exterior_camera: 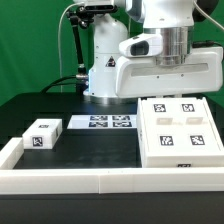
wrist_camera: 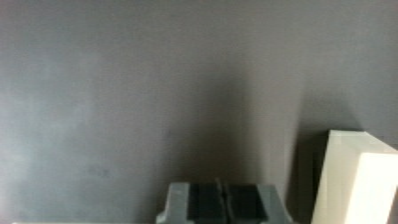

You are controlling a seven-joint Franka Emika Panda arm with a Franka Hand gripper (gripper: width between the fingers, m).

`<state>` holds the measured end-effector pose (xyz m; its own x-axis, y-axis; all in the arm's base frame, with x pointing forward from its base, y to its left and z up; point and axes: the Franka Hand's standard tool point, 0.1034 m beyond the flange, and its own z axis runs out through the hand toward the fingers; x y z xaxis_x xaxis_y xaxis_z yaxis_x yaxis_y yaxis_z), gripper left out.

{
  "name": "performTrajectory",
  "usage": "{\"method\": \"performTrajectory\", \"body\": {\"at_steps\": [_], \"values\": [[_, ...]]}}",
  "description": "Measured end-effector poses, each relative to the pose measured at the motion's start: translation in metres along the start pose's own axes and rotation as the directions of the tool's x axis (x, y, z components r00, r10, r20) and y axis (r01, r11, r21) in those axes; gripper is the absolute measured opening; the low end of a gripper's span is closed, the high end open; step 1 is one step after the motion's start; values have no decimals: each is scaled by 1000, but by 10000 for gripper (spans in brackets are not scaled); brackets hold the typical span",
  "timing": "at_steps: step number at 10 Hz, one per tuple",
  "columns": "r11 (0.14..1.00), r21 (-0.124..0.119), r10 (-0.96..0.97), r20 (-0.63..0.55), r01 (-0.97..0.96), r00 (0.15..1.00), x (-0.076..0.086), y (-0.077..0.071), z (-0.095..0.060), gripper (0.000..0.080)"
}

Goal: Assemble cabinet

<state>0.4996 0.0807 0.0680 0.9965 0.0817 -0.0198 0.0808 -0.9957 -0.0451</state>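
Observation:
The cabinet is a large white box with several square tags on its top face, standing on the black table at the exterior view's right. A small white tagged drawer block lies apart at the exterior view's left. The arm's wrist hangs above and behind the cabinet; its fingertips do not show clearly there. In the wrist view my gripper is shut with nothing between the fingers, over bare dark table. A white block edge, likely the cabinet, stands just beside it.
The marker board lies flat between the drawer block and the cabinet. A low white border rail runs along the table's front and left edges. The robot's white base stands behind.

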Motion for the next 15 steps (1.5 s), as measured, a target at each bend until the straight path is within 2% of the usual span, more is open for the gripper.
{"method": "performTrajectory", "body": {"at_steps": [2,4,8,9,10,13,15], "values": [[1000,-4,-2,16,2,1000,2,0,-22,2],[1000,-7,-4,17,4,1000,4,-1,-38,2],[1000,-6,-9,10,9,1000,3,0,-32,2],[1000,-5,-18,-6,18,1000,4,3,-22,2],[1000,-5,-18,-5,18,1000,7,5,-24,2],[1000,-7,-21,12,21,1000,16,2,-47,2],[1000,-7,-22,14,22,1000,16,2,-47,2]]}}
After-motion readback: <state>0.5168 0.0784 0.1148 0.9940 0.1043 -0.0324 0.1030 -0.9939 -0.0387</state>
